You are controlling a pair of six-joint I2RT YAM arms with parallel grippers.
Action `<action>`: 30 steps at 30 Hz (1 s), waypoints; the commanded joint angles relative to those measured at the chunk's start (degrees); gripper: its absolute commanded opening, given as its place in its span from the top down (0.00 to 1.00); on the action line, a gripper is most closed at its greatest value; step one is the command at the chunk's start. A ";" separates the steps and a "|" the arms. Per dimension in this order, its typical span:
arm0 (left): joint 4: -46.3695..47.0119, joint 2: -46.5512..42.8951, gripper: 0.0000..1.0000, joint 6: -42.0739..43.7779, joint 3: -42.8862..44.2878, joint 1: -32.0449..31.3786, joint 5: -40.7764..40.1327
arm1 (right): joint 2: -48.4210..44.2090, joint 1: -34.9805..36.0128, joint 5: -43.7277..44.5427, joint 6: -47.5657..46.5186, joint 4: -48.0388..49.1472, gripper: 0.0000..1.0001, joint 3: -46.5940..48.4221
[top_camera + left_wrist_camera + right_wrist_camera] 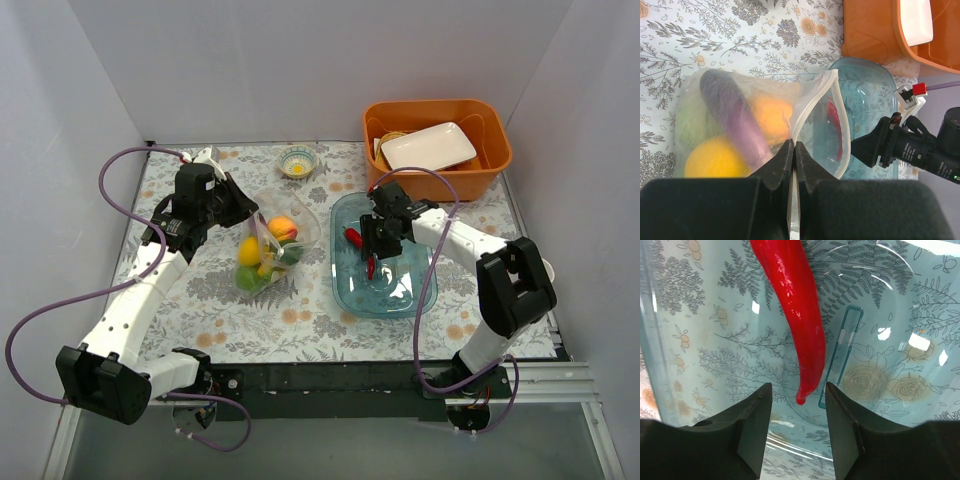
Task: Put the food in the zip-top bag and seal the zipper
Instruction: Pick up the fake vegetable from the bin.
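1. Your left gripper [794, 145] is pinched shut on the zip-top bag [740, 85] at its mouth edge. The plastic looks thin and floppy.
2. Your right gripper [797, 390] has its jaws apart, straddling the tip of the red chilli [800, 315]. It looks light and slick, so grab mid-body.
3. The blue tray [900, 315] lies right under those fingers. The orange bin [495, 160] is right up against it.
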 commanded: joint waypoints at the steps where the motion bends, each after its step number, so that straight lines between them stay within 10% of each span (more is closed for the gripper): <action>1: 0.98 -1.59 1.00 0.02 1.11 -0.01 0.13 | 1.61 -0.20 1.32 -1.78 -0.39 0.47 1.55; 30: 1.16 -0.80 1.00 0.46 0.84 0.08 0.83 | 6.54 -0.29 2.46 -3.98 3.82 0.72 -0.56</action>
